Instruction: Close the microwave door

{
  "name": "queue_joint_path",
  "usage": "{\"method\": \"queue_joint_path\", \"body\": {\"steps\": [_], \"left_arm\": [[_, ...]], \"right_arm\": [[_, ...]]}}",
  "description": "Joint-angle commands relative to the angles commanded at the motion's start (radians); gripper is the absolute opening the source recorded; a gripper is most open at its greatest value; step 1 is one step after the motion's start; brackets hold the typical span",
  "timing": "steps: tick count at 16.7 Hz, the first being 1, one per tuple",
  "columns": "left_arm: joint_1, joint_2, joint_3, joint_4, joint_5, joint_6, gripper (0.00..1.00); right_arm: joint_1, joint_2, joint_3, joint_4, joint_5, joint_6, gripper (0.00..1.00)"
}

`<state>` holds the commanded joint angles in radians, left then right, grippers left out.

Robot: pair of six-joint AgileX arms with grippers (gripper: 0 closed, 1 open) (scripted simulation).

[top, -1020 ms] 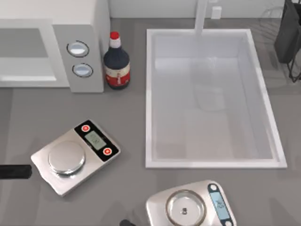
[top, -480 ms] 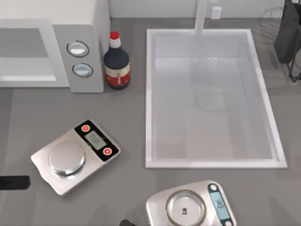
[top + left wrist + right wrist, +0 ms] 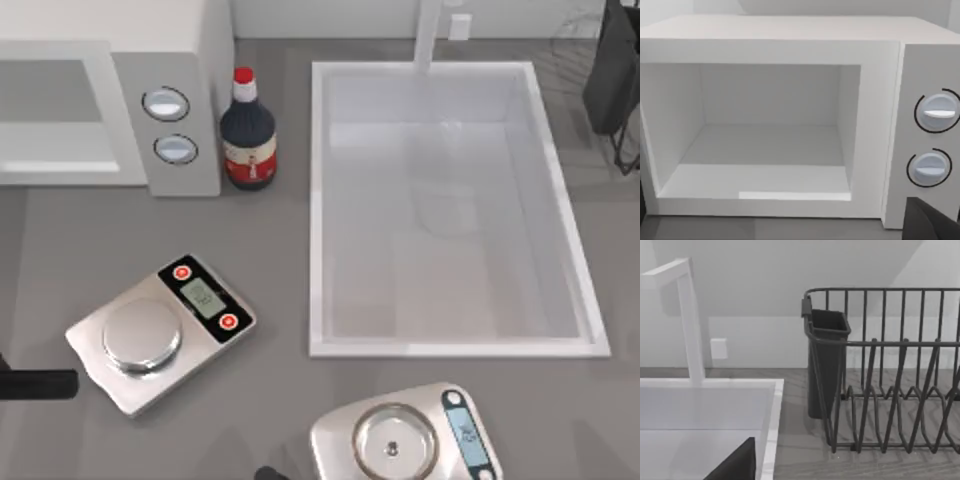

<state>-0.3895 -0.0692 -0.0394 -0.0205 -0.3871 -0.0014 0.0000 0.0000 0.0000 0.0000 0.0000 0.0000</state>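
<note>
The white microwave [image 3: 110, 100] stands at the table's back left, and its cavity [image 3: 765, 145] is open and bare inside. The microwave door is out of view. To the right of the cavity is the grey control panel [image 3: 932, 135] with two round knobs. My left gripper [image 3: 40, 384] pokes in as a dark bar at the table's left edge, in front of the microwave and well short of it. Its wrist camera faces the open front, with a dark piece of the gripper [image 3: 930, 222] at the picture's corner. A dark corner of my right gripper [image 3: 735, 465] shows above the sink.
A dark sauce bottle [image 3: 247, 135] stands right of the microwave. A silver scale [image 3: 160, 332] lies front left and a second scale [image 3: 405, 440] at the front middle. The white sink [image 3: 320, 200] with its tap [image 3: 690, 325] fills the right side, with a black dish rack [image 3: 880, 370] beyond it.
The dark bar of my left gripper has shifted toward the table's front edge and then reached a little further right. Nothing else has moved.
</note>
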Motion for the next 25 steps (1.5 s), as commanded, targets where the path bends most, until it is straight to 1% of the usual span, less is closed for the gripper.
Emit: {"method": "queue_joint_path", "body": {"steps": [2, 4, 8, 9, 11, 13, 16, 22, 25], "left_arm": [[-0.044, 0.051, -0.015, 0.066, -0.044, 0.001, 0.00], [-0.066, 0.074, -0.023, 0.090, -0.066, 0.001, 0.00], [-0.063, 0.076, -0.011, 0.088, -0.063, 0.001, 0.00], [-0.053, 0.086, -0.001, 0.082, -0.053, 0.008, 0.00], [0.000, 0.139, 0.050, 0.053, -0.002, 0.041, 0.00], [0.094, 0.233, 0.143, 0.006, 0.081, 0.095, 0.00], [0.295, 0.439, 0.345, -0.092, 0.244, 0.205, 0.00], [0.798, 0.984, 0.858, -0.336, 0.613, 0.480, 0.00], [1.030, 1.255, 1.088, -0.461, 0.776, 0.619, 0.00]], "right_arm": [[0.000, 0.000, 0.000, 0.000, 0.000, 0.000, 1.00], [0.000, 0.000, 0.000, 0.000, 0.000, 0.000, 1.00], [0.000, 0.000, 0.000, 0.000, 0.000, 0.000, 1.00], [0.000, 0.000, 0.000, 0.000, 0.000, 0.000, 1.00], [0.000, 0.000, 0.000, 0.000, 0.000, 0.000, 1.00], [0.000, 0.000, 0.000, 0.000, 0.000, 0.000, 1.00], [0.000, 0.000, 0.000, 0.000, 0.000, 0.000, 1.00], [0.000, 0.000, 0.000, 0.000, 0.000, 0.000, 1.00], [0.000, 0.000, 0.000, 0.000, 0.000, 0.000, 1.00]]}}
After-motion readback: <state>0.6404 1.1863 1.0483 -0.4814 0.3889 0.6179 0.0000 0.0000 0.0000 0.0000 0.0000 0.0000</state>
